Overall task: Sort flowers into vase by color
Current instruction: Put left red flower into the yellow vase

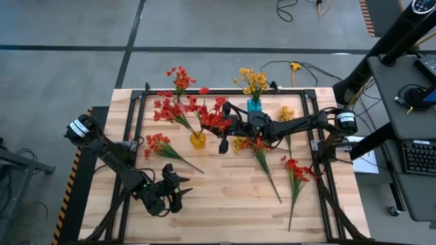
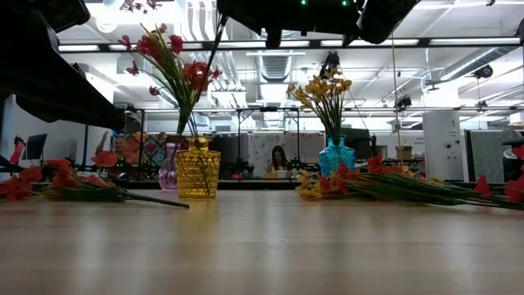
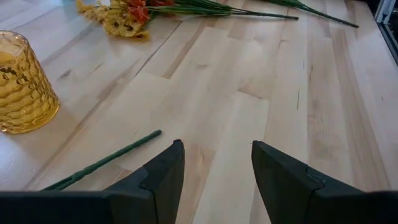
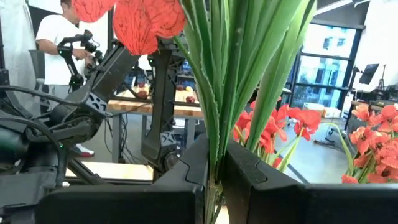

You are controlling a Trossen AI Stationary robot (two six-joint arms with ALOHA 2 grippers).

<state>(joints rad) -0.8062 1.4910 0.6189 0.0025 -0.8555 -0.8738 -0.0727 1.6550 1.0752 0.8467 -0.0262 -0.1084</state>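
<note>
I see a red sprig (image 4: 217, 74) pinched at its stem by my right gripper (image 1: 223, 127), just beside the yellow vase (image 1: 197, 140). My left gripper (image 1: 176, 192), jaws apart and empty, waits well away from that vase.

Robotics lab: open ceiling ducts (image 2: 282, 61), workbenches (image 4: 155, 102).

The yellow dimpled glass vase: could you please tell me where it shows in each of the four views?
High view: the yellow dimpled glass vase stands left of the table's middle, holding red flowers.
Low view: the vase is left of centre, stems rising from it.
Left wrist view: it sits at the left edge.
Right wrist view: not in it.
Shared landmark: the turquoise glass vase with yellow flowers.
</note>
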